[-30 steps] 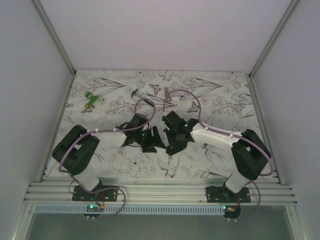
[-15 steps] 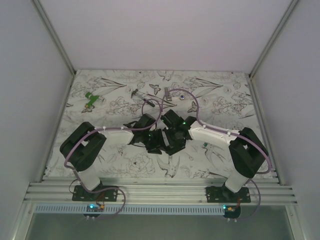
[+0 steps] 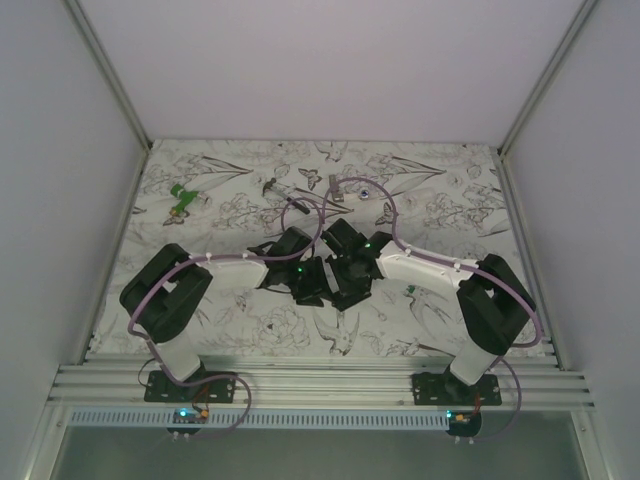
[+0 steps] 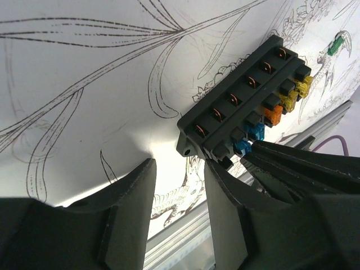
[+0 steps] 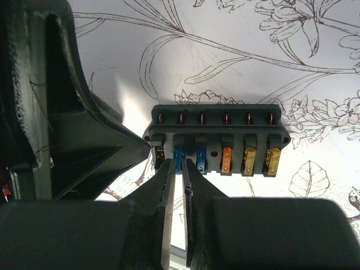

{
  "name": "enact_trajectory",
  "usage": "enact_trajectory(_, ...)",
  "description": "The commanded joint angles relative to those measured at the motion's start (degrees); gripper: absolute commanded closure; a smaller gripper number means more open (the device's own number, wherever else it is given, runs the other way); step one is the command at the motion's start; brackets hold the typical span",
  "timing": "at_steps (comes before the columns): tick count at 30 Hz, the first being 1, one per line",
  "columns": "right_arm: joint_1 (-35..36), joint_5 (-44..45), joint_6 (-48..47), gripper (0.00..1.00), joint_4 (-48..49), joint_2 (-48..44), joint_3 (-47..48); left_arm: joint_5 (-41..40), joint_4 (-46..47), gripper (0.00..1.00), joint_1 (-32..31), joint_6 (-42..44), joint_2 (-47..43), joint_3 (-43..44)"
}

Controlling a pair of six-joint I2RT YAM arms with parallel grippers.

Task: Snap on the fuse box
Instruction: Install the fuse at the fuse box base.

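Note:
The fuse box (image 5: pixel 216 126) is a dark box lying on the patterned table, with a row of blue, orange and yellow fuses on its face. It also shows in the left wrist view as the fuse box (image 4: pixel 242 107); from above both grippers hide it. My right gripper (image 5: pixel 181 169) stands open by a narrow slit, its tips at the lower end of the first blue fuse (image 5: pixel 178 158). My left gripper (image 4: pixel 177 169) is open with nothing between its fingers. Its right finger (image 4: pixel 225 208) sits just short of the box's near end. The two grippers crowd together, the left gripper (image 3: pixel 310 285) beside the right gripper (image 3: pixel 345 280).
A green plastic piece (image 3: pixel 183 198) lies at the far left of the table. A thin dark stick-like tool (image 3: pixel 272 186) rests behind the grippers. The aluminium rail (image 3: pixel 320 380) runs along the near edge, and white walls close in the sides.
My left arm has swung right until its gripper meets the right one, and its jaws have narrowed. The right jaws have parted from shut to a thin slit.

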Motion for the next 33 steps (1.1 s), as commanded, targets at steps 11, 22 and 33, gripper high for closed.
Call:
enact_trajectory(11,0.43,1.05,-3.65,0.85,-1.27,0.87,-0.09,-4.80,-1.55,0.52,-0.47,-0.49,0.74,-0.14)
enact_trajectory(22,0.44,-1.13,-2.50,0.85,0.20,1.94,-0.33,-4.15,4.05,0.54,-1.23,-3.99,2.84,-1.06)
enact_trajectory(33,0.44,0.92,-1.04,0.79,-1.27,0.89,-0.08,-5.06,4.25,0.53,-1.40,-3.82,1.86,-1.56)
